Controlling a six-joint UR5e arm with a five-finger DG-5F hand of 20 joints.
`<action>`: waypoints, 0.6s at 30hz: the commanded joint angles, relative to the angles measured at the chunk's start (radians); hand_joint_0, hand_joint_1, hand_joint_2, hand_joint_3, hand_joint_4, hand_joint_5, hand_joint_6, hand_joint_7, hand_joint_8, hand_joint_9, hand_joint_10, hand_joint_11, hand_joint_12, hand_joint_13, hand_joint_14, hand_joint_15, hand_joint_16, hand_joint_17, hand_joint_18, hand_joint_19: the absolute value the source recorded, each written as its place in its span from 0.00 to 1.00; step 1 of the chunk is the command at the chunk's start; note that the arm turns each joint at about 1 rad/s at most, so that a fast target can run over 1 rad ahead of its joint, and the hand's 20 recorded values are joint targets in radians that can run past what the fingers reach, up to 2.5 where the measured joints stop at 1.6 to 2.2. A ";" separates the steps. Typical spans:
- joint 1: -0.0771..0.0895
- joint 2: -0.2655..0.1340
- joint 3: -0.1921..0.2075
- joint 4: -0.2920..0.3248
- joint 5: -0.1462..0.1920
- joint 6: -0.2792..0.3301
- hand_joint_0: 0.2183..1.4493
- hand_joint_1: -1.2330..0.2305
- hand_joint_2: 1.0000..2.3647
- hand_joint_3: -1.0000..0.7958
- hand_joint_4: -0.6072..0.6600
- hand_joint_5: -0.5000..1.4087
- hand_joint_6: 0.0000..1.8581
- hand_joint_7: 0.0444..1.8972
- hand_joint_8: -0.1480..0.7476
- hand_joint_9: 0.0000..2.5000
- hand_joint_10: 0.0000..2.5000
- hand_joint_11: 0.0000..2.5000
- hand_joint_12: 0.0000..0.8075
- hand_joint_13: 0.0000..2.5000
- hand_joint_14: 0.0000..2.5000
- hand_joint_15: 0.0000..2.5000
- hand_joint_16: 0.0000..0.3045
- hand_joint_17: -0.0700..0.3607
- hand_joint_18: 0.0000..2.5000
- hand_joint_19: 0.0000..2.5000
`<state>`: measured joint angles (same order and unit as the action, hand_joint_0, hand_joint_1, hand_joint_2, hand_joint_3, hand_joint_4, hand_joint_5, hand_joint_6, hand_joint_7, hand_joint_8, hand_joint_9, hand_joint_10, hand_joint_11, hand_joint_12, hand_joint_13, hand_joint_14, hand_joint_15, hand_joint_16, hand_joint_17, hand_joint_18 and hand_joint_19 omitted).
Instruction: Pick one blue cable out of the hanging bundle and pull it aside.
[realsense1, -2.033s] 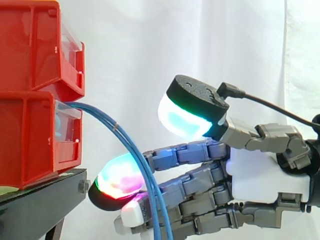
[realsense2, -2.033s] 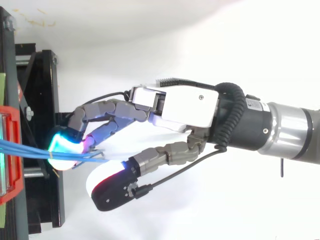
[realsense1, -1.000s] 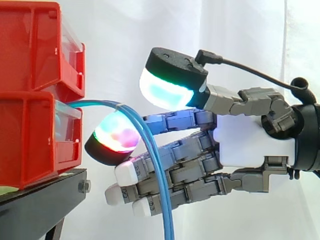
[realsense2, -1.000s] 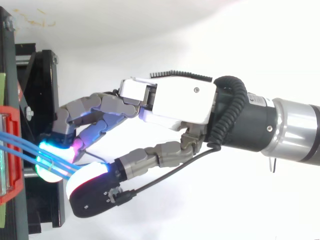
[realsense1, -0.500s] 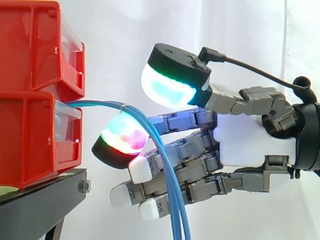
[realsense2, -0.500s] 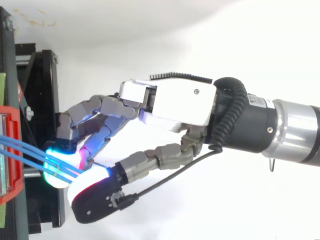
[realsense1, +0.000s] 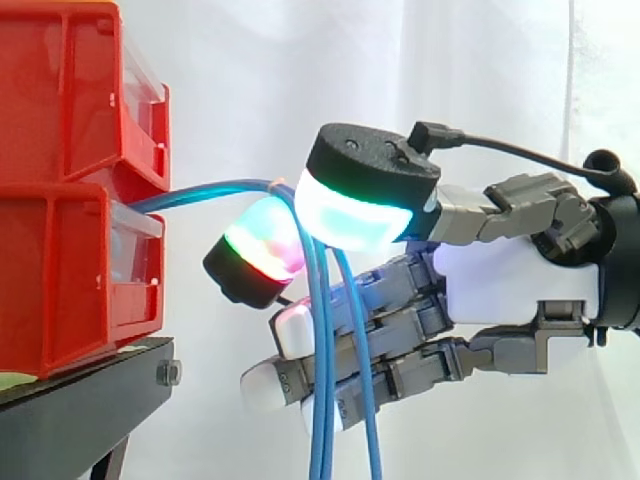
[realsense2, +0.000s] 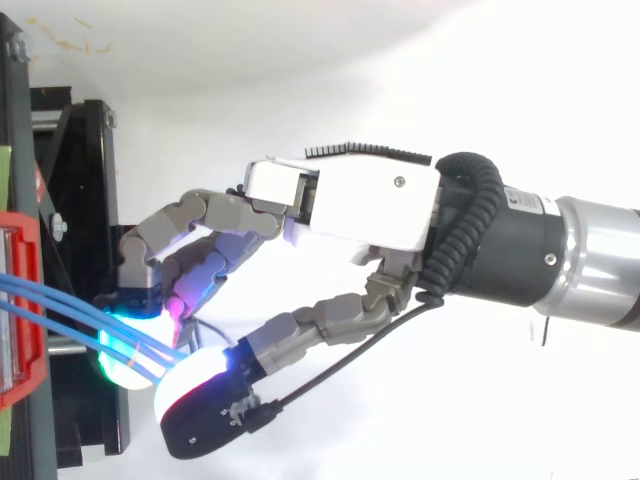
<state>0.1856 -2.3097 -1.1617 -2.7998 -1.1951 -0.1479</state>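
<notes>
A bundle of thin blue cables (realsense1: 322, 380) comes out of the lower red bin (realsense1: 60, 260), arches to the right and hangs down. In the top view the blue cables (realsense2: 60, 300) run from the bin to the hand's glowing pads. The hand (realsense1: 510, 280) reaches in from the right. Its thumb pad (realsense1: 355, 215) and one curled finger's pad (realsense1: 265, 245) press together on the cables just below the arch. The other fingers stay straighter behind the hanging strands. I cannot tell whether one cable or several are pinched.
Two red bins stand stacked on a black stand (realsense1: 80, 410) at the left. From above, the hand (realsense2: 360, 200) lies right of the stand (realsense2: 80, 150) and the bin's front (realsense2: 25, 330). A white curtain hangs behind.
The thumb has come down onto the cables and met the finger pad. The hand has risen, and the cables' arch has stretched with it, strands fanning below.
</notes>
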 joint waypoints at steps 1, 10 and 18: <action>0.002 0.012 0.001 -0.012 0.000 0.001 0.40 0.25 0.00 0.28 0.39 0.16 0.51 0.42 0.42 0.37 0.01 0.21 0.40 0.28 0.01 0.14 0.13 0.37 0.26 0.18; 0.002 0.015 0.001 -0.026 -0.001 -0.004 0.20 0.37 0.00 0.28 0.52 0.17 0.49 0.39 0.50 0.39 0.01 0.22 0.47 0.28 0.01 0.16 0.17 0.43 0.27 0.21; 0.002 0.015 0.001 -0.026 -0.001 -0.002 0.28 0.48 0.00 0.31 0.49 0.18 0.49 0.45 0.49 0.41 0.01 0.23 0.43 0.29 0.01 0.17 0.15 0.40 0.25 0.23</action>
<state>0.1872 -2.2940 -1.1611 -2.8255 -1.1963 -0.1512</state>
